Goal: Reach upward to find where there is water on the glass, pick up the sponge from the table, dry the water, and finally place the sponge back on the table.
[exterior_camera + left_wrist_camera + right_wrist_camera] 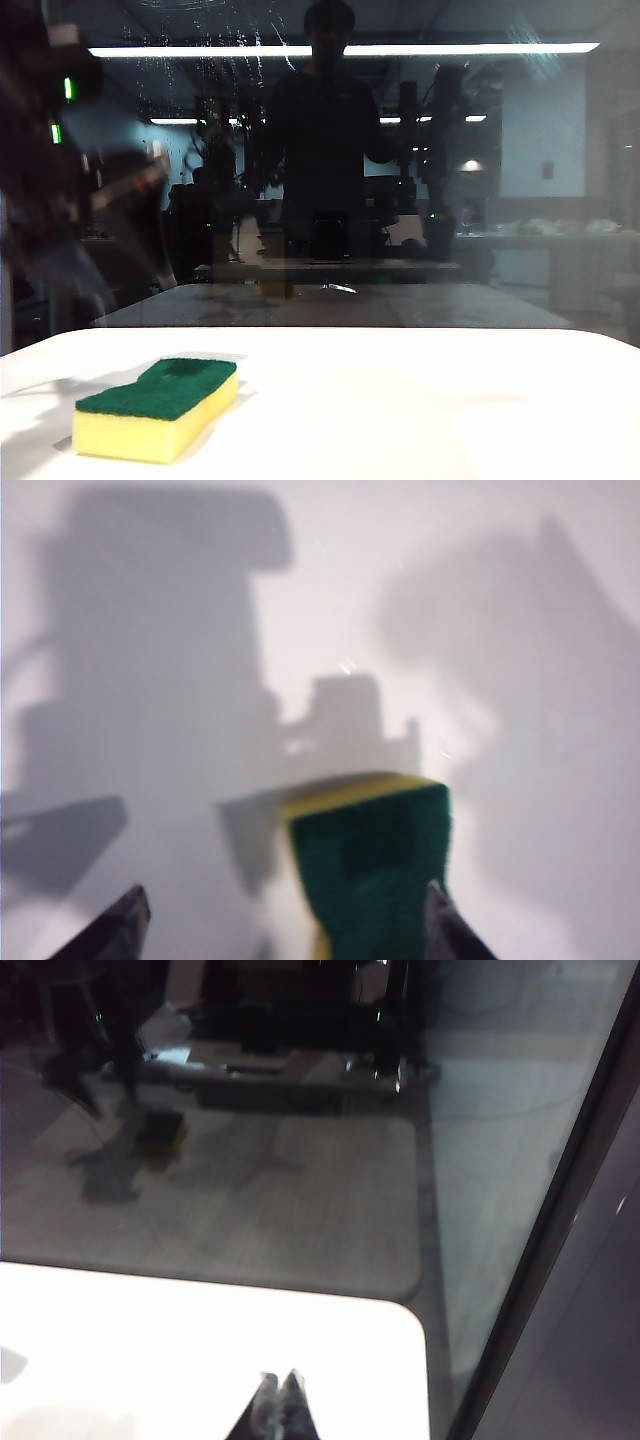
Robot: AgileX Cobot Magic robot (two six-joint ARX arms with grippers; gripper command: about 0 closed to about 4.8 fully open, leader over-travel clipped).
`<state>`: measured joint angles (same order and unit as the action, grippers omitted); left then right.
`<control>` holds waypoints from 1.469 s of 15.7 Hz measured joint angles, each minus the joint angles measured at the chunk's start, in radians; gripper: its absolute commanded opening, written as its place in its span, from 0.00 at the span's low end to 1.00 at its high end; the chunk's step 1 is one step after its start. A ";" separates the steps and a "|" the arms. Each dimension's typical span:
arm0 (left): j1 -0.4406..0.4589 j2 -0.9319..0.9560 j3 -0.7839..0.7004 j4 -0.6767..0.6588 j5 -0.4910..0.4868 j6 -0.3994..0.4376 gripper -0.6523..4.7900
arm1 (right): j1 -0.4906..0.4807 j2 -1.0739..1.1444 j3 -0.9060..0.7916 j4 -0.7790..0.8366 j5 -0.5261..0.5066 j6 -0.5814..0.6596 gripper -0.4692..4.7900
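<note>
A dim room shows as a reflection in a dark, mirror-like pane. One long ceiling strip light runs bright across the top, with shorter ones (175,121) lower and farther back. A person's dark silhouette (325,130) stands at the middle, face unreadable. To the right is a pale wall panel (543,130) with a small dark fitting on it, and beneath it a long bench (545,238) carrying blurred, light-coloured items. Small green indicator lights (68,88) glow at the far left. In the right wrist view a dark grey frame bar (560,1220) slants along the pane's edge. Soft grey shadows (160,660) fall across the white foreground.
</note>
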<state>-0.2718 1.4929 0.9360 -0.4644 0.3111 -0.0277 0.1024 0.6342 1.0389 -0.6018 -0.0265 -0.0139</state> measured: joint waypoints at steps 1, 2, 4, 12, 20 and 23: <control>0.002 -0.024 0.011 -0.015 -0.020 0.016 0.74 | 0.000 -0.002 0.000 0.003 0.000 -0.007 0.08; 0.006 -0.099 0.028 -0.031 -0.042 0.039 0.74 | -0.001 -0.010 0.000 0.009 0.003 -0.017 0.08; 0.005 -0.208 0.041 -0.022 -0.063 0.058 0.70 | -0.001 -0.016 0.000 0.018 0.005 -0.021 0.08; 0.005 -0.608 0.043 -0.028 -0.189 0.144 0.50 | -0.002 -0.100 -0.132 0.127 0.031 -0.063 0.08; 0.092 -0.775 0.042 -0.138 -0.285 0.146 0.37 | -0.002 -0.270 -0.272 0.156 0.068 -0.063 0.08; 0.157 -0.830 0.042 -0.165 -0.286 0.145 0.30 | -0.003 -0.315 -0.272 0.157 0.094 -0.063 0.08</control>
<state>-0.1146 0.6624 0.9779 -0.6296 0.0246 0.1177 0.0998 0.3187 0.7670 -0.4446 0.0673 -0.0765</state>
